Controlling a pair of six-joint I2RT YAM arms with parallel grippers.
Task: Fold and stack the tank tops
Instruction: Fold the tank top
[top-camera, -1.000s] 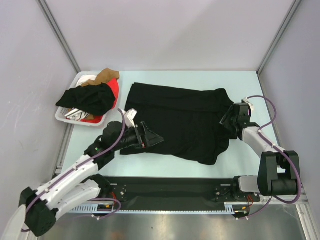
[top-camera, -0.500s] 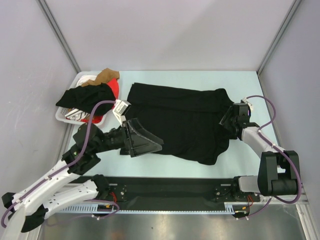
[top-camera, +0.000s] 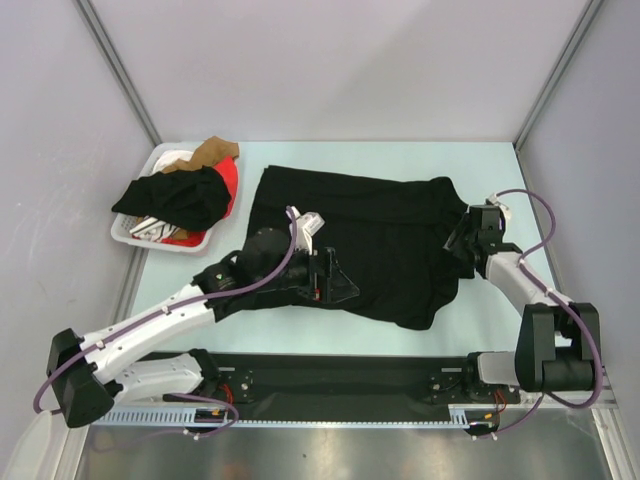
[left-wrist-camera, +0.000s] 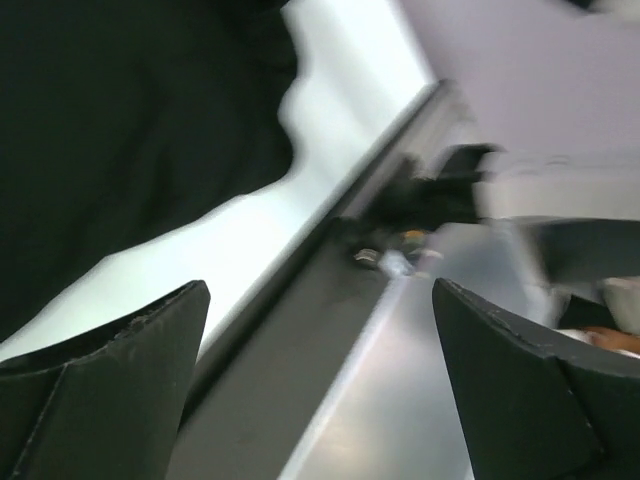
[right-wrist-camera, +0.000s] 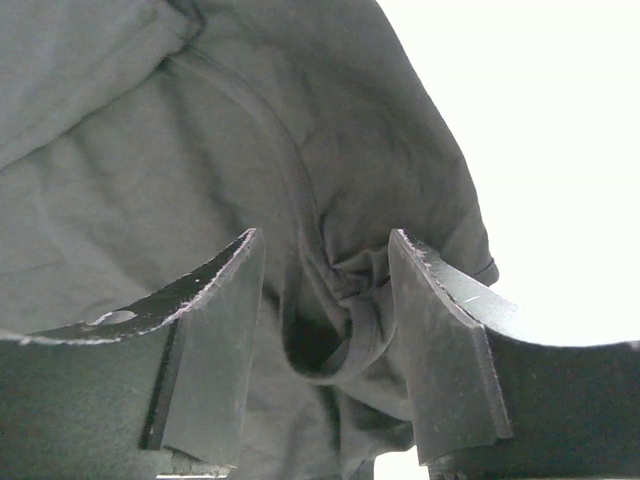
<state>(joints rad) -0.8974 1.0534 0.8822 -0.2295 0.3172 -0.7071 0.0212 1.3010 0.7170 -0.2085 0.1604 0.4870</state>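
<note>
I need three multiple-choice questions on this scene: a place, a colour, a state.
1. Where is the white basket? A far left of the table; B near right; C centre.
2. What colour is the spread-out top? A red; B black; C white.
3. How is the left claw? A shut on cloth; B open, empty; C out of view.
Key: A, it stands at the far left corner; B, the cloth is black; B, it stands wide open with nothing in it.
</note>
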